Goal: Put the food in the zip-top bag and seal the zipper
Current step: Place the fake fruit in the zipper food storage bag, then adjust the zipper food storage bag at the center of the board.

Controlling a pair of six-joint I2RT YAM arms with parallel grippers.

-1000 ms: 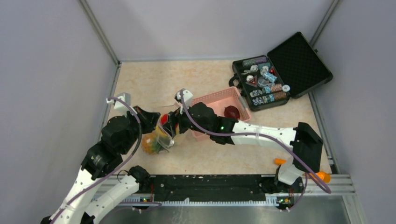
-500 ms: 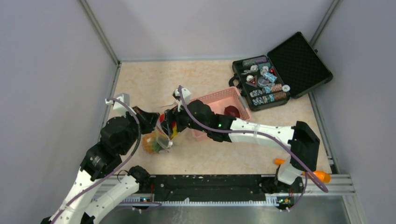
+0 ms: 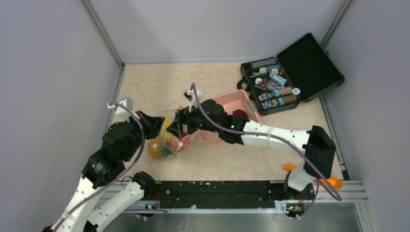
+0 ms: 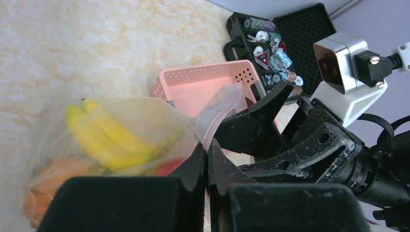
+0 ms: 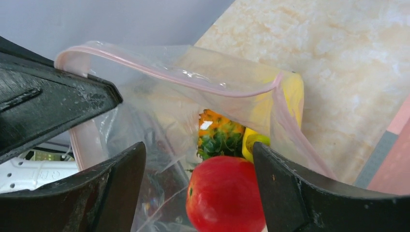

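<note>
**Clear film pinched at the lip, red fruit at the mouth**

Crinkly and thin, the zip-top bag (image 3: 167, 144) will sag and fold wherever it is not held. It is best taken by the stiffer zipper (image 5: 169, 73) along the mouth, not by the slippery film.

The left arm (image 3: 118, 145) reaches toward 1 o'clock from its base, wrist high over the counter (image 3: 159, 82). The left jaws are pressed together on the pink strip, holding one lip up.

The bag lies at about 8 o'clock from the pink basket (image 3: 227, 104), bulging with the banana bunch (image 4: 111, 135) and the pineapple (image 5: 220, 130). These light, hard, smooth toys will likely roll if the bag tips.

The right arm (image 3: 270, 137) stretches toward 9 o'clock across the counter, wrist pitched down at the open mouth. The right jaws stand apart, with the red fruit (image 5: 225, 193) between them at the opening; it looks loose rather than squeezed.

The maroon fruit (image 3: 239, 115) sits in the basket, so I judge loading unfinished and sealing not yet due. At 2 o'clock from the basket, the black case (image 3: 290, 77) lies open.
</note>
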